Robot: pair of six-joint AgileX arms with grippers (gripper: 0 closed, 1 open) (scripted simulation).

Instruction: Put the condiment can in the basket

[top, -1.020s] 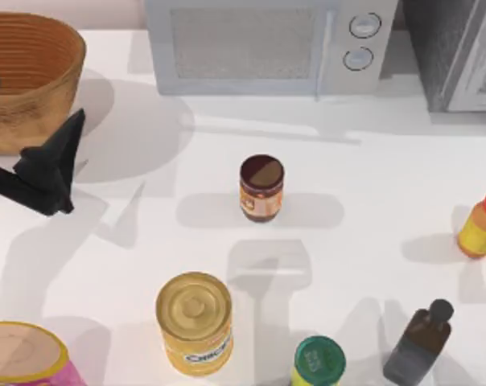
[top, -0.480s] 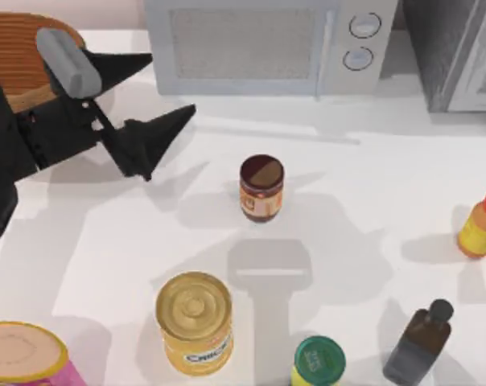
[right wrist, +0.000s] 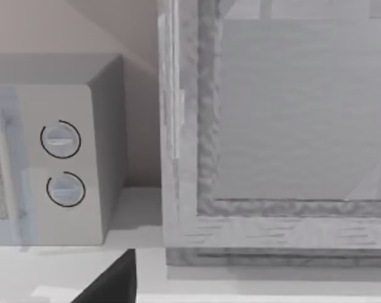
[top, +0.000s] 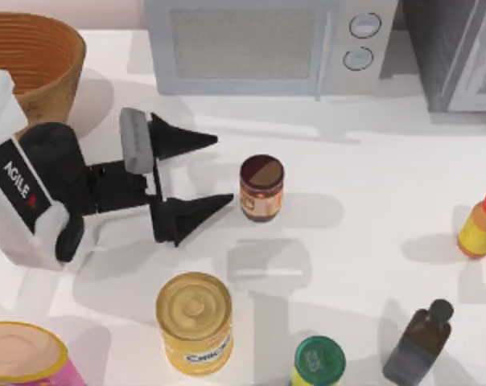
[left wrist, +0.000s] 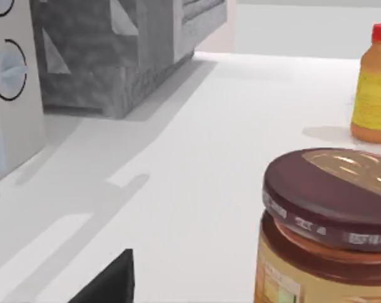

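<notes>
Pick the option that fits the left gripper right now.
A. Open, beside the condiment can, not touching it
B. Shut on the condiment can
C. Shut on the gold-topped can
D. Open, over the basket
A. In the top view the left gripper has its jaws spread, pointing at the condiment can from its left, with a gap to it.

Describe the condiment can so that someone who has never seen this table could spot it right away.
Start at the microwave at the back of the table and come straight forward to mid-table. The condiment can stands there upright, just past the open fingertips of the left hand. It is a small dark-brown jar with a glossy brown lid, unlike the bigger gold-topped can and green-lidded can nearer the front.
</notes>
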